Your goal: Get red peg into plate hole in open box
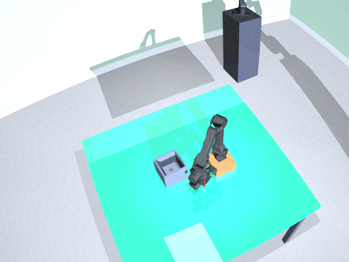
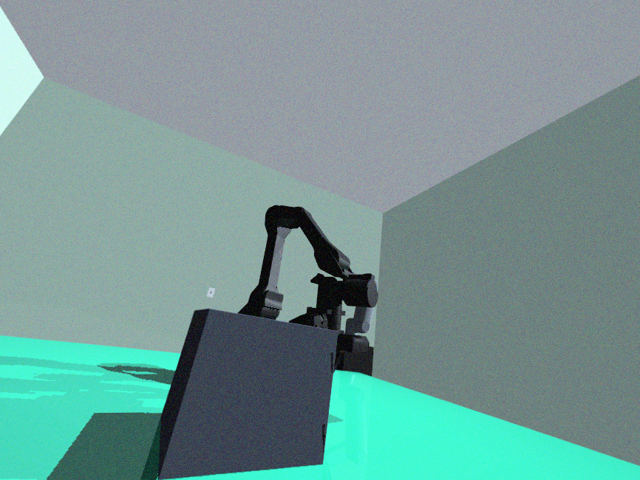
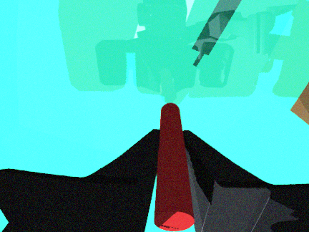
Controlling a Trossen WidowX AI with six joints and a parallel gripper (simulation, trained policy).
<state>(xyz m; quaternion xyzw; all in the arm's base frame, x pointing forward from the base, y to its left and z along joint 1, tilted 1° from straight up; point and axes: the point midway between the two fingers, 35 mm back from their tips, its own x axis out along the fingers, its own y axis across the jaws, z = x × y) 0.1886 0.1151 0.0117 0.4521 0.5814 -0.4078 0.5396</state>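
Note:
The red peg (image 1: 204,185) (image 3: 173,179) stands about upright between my fingers, to the right of the box in the top view. My gripper (image 3: 170,136) is shut on it, with one black finger on each side. Whether the peg's lower end touches the table cannot be told. The open grey-blue box (image 1: 177,179) (image 2: 253,392) stands beside the hand. The plate (image 1: 175,166) on its floor shows a small round hole (image 1: 171,169). In the exterior view the box hides my fingertips and the peg.
The arm's orange base block (image 1: 225,168) (image 3: 303,105) is close to the hand. The glossy turquoise table (image 1: 132,208) (image 2: 465,439) carries reflections and a pale rectangular patch (image 1: 193,242) near its front edge. A tall dark pedestal (image 1: 248,47) stands on the floor behind the table.

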